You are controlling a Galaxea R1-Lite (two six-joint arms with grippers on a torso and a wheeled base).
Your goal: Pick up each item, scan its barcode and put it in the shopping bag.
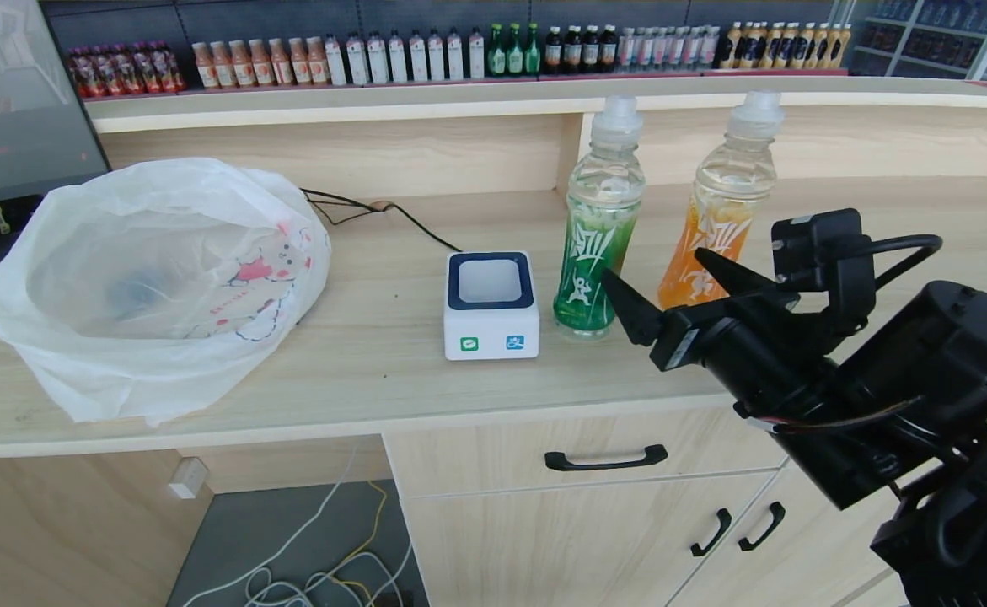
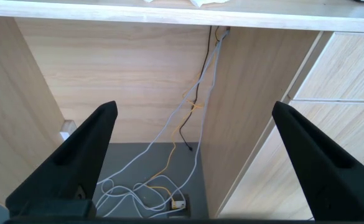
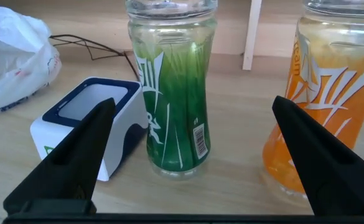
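Shop checkout, drinks shelved behind. Wooden bench (image 1: 375,371) carries the shopping bag (image 1: 156,278), mouth open for drops. Scanner (image 1: 490,305) sits window-up beside green bottle (image 1: 598,228) and orange bottle (image 1: 716,219), both upright. Right tool (image 1: 653,265), jaws apart, faces the green bottle, likely first pick. Left tool (image 2: 194,106) is spread wide below bench level.

The right hand (image 1: 670,288) points forward and slightly leftward, its two fingers spread wide. The left hand (image 2: 194,107) is spread wide too.
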